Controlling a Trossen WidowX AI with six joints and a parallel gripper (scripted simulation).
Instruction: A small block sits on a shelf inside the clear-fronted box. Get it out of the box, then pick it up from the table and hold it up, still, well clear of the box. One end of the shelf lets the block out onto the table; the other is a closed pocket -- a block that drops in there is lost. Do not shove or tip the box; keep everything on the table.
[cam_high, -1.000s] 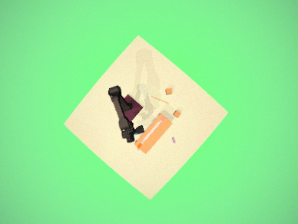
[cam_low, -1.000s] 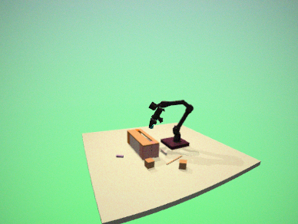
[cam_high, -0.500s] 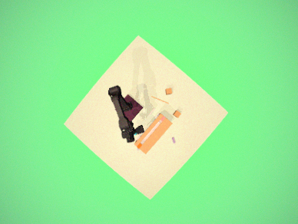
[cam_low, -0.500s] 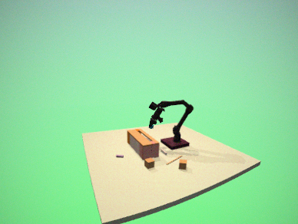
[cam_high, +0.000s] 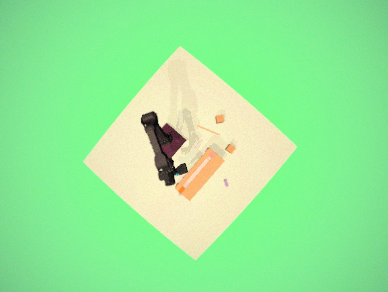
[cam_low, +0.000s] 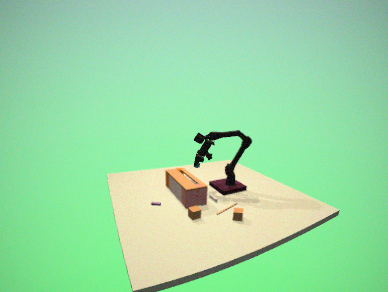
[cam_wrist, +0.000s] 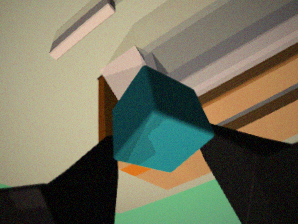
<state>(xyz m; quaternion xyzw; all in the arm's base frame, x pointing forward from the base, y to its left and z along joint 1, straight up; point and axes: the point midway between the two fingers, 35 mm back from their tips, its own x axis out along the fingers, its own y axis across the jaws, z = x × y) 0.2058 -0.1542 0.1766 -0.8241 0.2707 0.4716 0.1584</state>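
Observation:
A teal block (cam_wrist: 172, 142) (cam_low: 197, 165) is pinched between the two black fingers of my gripper (cam_wrist: 155, 136) (cam_high: 177, 173). In the top view only a speck of teal shows beside the fingers. The gripper is raised in the air, above the level of the box top in the exterior view. The orange box (cam_high: 206, 177) (cam_low: 196, 196) (cam_wrist: 237, 107) stands upright on the table, with a long slot in its top. From above, the gripper is just beside the box's left end, on the arm's side. The wrist view shows the box behind and below the block.
Two orange cubes (cam_high: 219, 119) (cam_high: 230, 148) (cam_low: 194, 213) (cam_low: 238, 214) and a thin orange stick (cam_high: 208, 130) (cam_low: 227, 208) lie beyond the box's other end. A pale bar (cam_low: 213, 198) (cam_wrist: 82, 32) lies between box and arm base (cam_low: 220, 186). A small purple piece (cam_high: 226, 182) (cam_low: 156, 203) lies across the box.

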